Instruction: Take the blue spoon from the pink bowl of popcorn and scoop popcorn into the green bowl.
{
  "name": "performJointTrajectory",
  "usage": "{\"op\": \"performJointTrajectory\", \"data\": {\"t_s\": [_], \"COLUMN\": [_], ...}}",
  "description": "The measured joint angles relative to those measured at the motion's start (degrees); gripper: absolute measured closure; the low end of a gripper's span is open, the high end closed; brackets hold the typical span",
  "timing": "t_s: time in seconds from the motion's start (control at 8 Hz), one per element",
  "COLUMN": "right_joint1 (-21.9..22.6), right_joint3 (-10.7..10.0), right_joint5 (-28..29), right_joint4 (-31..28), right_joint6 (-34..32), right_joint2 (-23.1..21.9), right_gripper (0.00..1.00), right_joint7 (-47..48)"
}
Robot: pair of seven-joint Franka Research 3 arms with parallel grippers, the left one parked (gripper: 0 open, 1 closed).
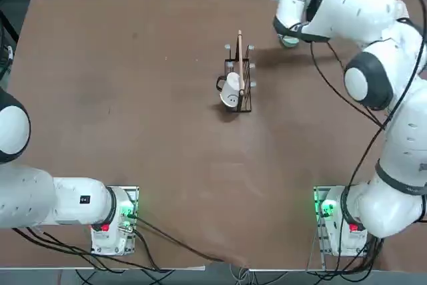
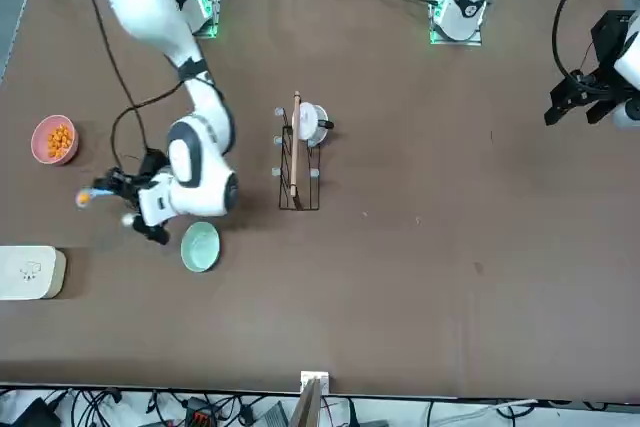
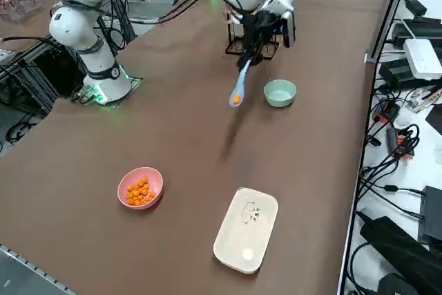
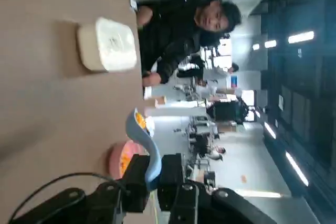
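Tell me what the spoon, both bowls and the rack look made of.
Spoon, held in the shut right gripper: likely plastic, uniform light blue, smooth. Pink bowl and green bowl: plastic or glazed ceramic, plain even colour, smooth rims; can't tell which. Rack: thin black wire, probably coated metal, with an upright wooden-looking stick.

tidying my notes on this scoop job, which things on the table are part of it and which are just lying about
Part of the job:
- blue spoon, held in the shut right pincer, loaded with popcorn
- pink bowl, popcorn inside
- green bowl, close by the spoon

Just lying about:
- black wire rack with wooden stick
- white mug
- cream-white box
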Motion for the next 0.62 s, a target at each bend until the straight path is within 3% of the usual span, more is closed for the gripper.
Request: {"op": "performJointTrajectory", "data": {"t_s": [0.62], "right_joint1": [11.69], "right_joint3": [0.29], "right_joint5": [2.79], "right_joint4": [10.88], "right_joint6": [-0.55], "right_joint2": [6.04], "right_gripper": [0.88], "right_joint7": [0.0]}}
